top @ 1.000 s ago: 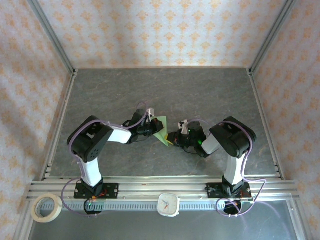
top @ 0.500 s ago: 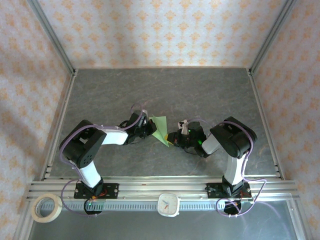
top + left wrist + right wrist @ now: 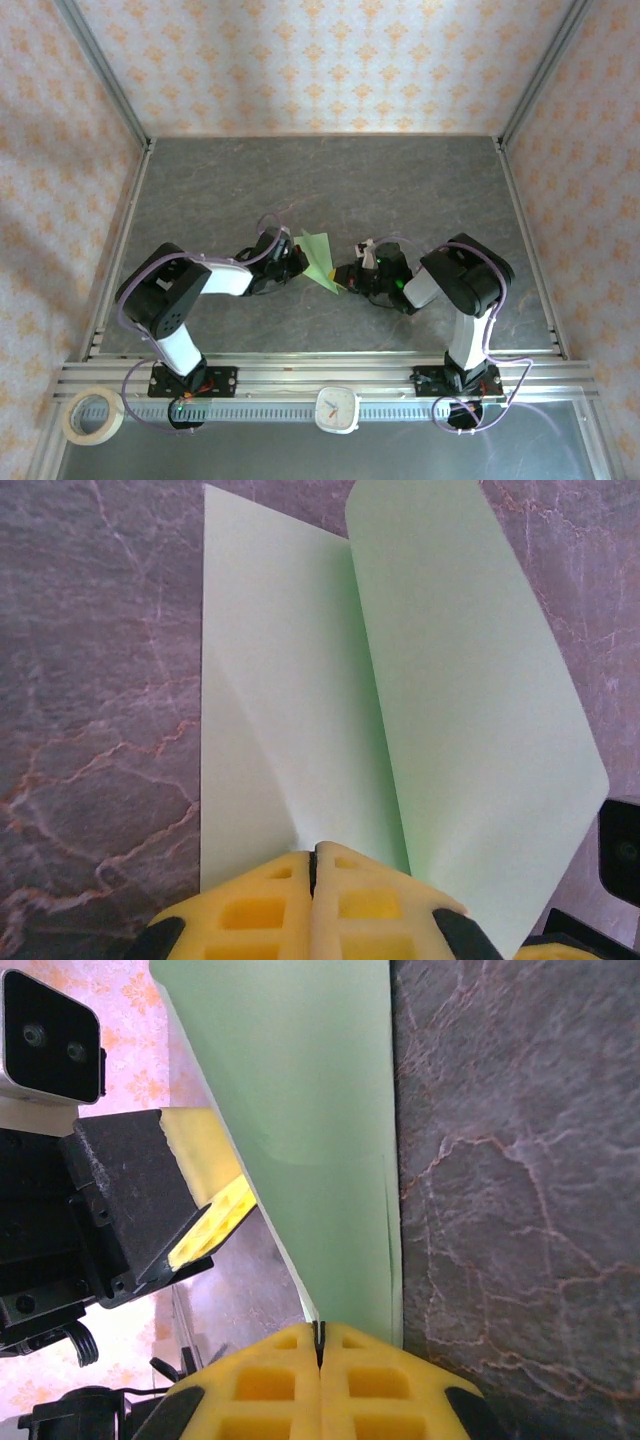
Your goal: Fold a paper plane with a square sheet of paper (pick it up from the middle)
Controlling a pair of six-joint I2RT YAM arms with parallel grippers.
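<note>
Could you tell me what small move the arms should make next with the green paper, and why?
Probably the left gripper should lower the raised flap onto the lower layer: it and the right gripper are both shut on the green paper, whose fold gapes open.

the sheet of paper [image 3: 290, 680] is thin, smooth and matt, pale green, with no gloss even where it curls. the table [image 3: 90, 730] looks like grey veined stone or a stone-print laminate, smooth with a faint sheen. the pads [image 3: 250, 915] of the left gripper [image 3: 313, 858] and those of the right gripper [image 3: 320, 1338] are yellow, rubbery-looking and matt, moulded with square pockets. the frame rails [image 3: 300, 375] are bare brushed metal. the walls [image 3: 330, 60] are matt patterned paper. the tape roll [image 3: 68, 418] looks like dull crepe paper.
</note>
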